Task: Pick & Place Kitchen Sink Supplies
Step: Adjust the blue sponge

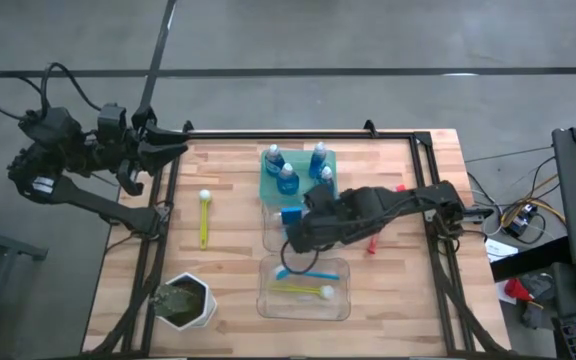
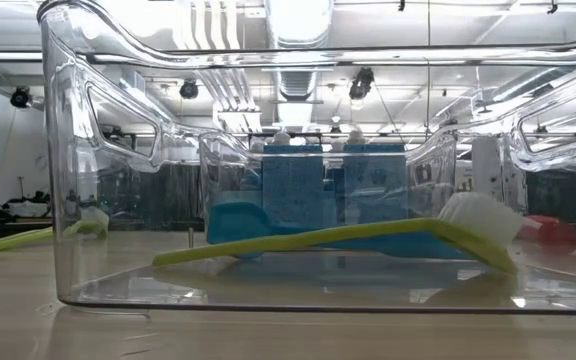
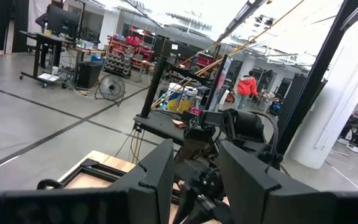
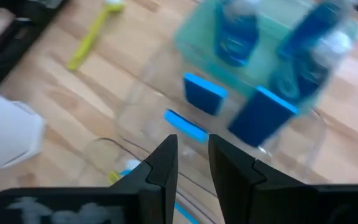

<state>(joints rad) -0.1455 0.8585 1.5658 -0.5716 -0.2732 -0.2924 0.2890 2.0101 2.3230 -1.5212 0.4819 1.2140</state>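
Yellow-green brush [image 1: 204,217], loose on worktop [image 1: 228,270]: light, stiff, slim; grip mid-handle. Right tool [image 4: 193,163]: fingers narrowly apart, empty. Left tool [image 3: 195,180]: apart, empty.

Upright blue bottles [image 1: 298,167], sponges [image 1: 291,214], scattered brushes [image 1: 204,217].

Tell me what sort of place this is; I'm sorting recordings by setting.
Probably a robotics lab or workshop hall: ceiling ducts overhead, a floor fan and rolling desk on bare concrete, and a wooden table in a black frame.
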